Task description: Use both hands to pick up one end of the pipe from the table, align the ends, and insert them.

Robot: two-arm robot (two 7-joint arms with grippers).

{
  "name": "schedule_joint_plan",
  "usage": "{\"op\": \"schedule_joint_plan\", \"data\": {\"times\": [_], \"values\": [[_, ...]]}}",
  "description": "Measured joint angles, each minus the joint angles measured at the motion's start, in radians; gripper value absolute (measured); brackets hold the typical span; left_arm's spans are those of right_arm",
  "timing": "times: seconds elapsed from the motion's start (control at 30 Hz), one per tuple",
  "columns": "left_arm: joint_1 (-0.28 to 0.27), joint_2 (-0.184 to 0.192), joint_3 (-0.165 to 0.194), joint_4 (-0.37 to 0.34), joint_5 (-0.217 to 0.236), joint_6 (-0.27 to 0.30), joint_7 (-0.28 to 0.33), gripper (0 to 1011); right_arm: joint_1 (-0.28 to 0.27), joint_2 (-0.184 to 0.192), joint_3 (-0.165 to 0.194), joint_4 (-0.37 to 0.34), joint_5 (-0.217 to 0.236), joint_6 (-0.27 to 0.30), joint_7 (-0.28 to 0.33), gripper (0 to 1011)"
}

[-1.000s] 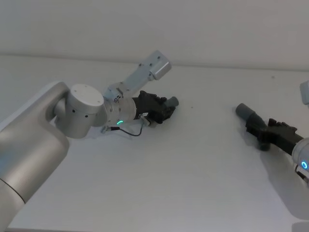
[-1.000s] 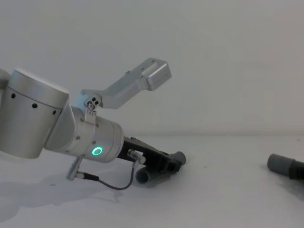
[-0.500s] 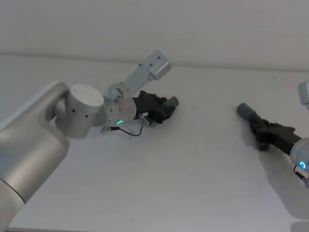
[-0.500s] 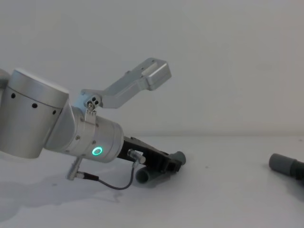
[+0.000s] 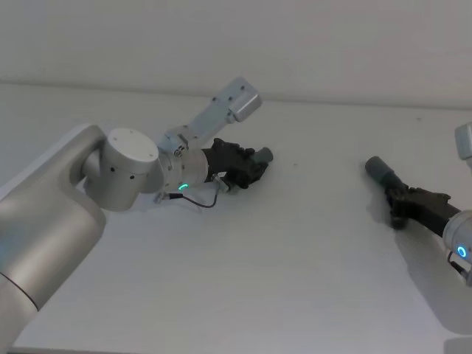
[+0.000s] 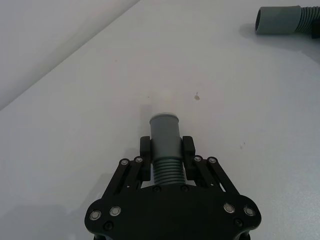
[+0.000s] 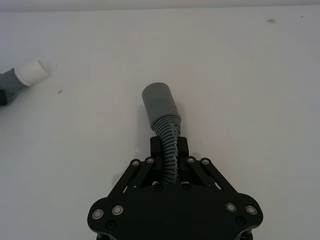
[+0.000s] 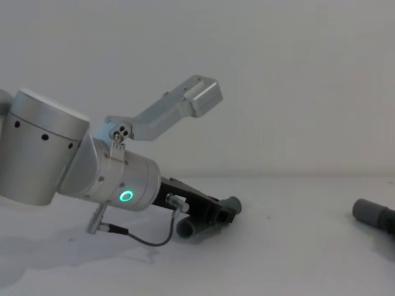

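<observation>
Right tool, nearest, by the right edge of the head view: clenched on the ribbed stretch of the right piece, just behind its smooth grey mouth. Since a second ago this tool has closed and now looks narrower in the head view. The mouth sits slightly closer to the right edge there, and likewise in the chest view. It points left and away, toward the other piece. Resting on the surface or just above it: cannot tell.

Left tool, farther back, left of centre: clenched on the rear of the left piece's grey collar, where the ribs begin. Arm, tool and piece unchanged over the second. Left arm silver, green ring lit.

The two pieces lie well apart, with bare surface between.

Hidden or hard to read:
- White tip is plain from the right wrist view. From the left wrist view it is nearly lost against the pale surface beyond the collar.
- Chest view: the right piece is cut off by the right edge just past its mouth.
- Chest view: a grey tube end sits under the left tool, close to the surface. Its join to the held piece is hidden by the tool.
- Right arm is cut off at the head view's edge, blue ring lit.
</observation>
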Motion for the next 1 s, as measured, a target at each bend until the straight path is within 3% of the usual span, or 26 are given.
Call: {"op": "schedule_joint_plan", "data": {"times": [1.0], "values": [[0.0, 0.0, 0.0, 0.0, 0.0, 0.0, 0.0, 356, -0.001, 0.0, 0.0, 0.002, 0.0, 0.0, 0.0, 171]]}}
